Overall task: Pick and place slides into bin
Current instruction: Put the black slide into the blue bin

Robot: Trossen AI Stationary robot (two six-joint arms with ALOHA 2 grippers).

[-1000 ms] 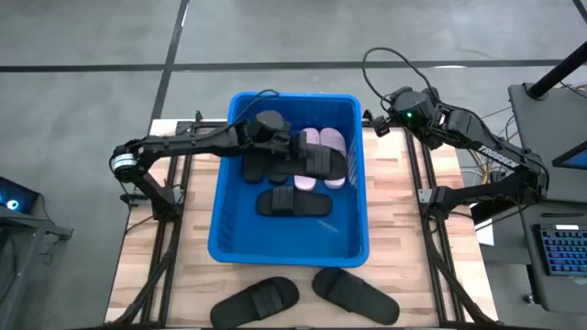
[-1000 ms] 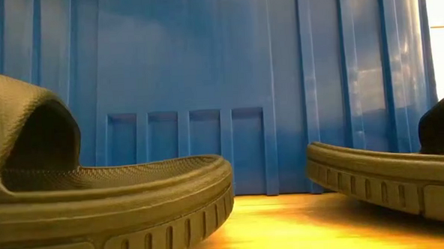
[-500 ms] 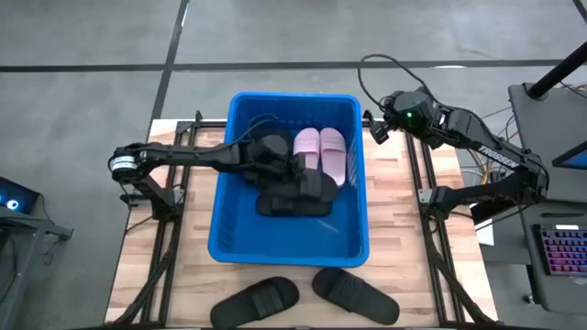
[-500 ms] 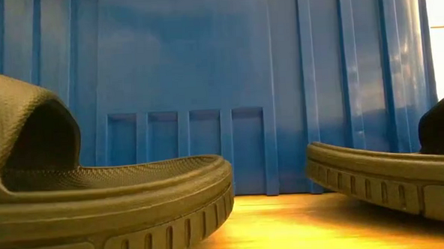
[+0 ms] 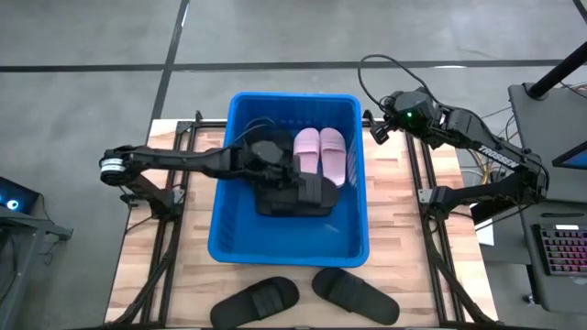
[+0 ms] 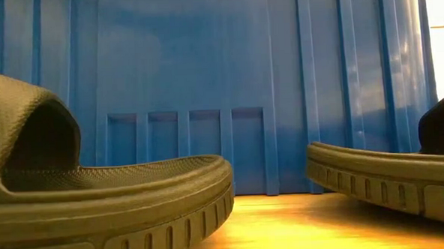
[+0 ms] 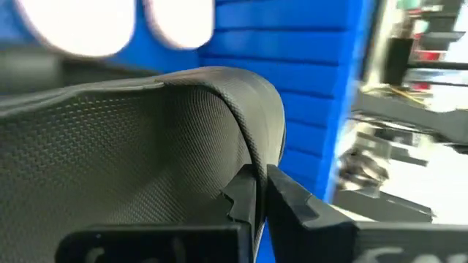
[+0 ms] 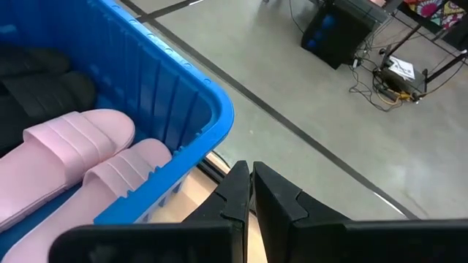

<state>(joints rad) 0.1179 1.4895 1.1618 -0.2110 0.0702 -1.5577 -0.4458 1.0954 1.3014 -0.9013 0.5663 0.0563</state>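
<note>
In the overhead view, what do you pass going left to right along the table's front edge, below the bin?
Bare wooden table → black slide → second black slide → bare table again.

The left arm hides part of the black slides (image 5: 298, 197) in the bin (image 5: 225, 243)
</note>
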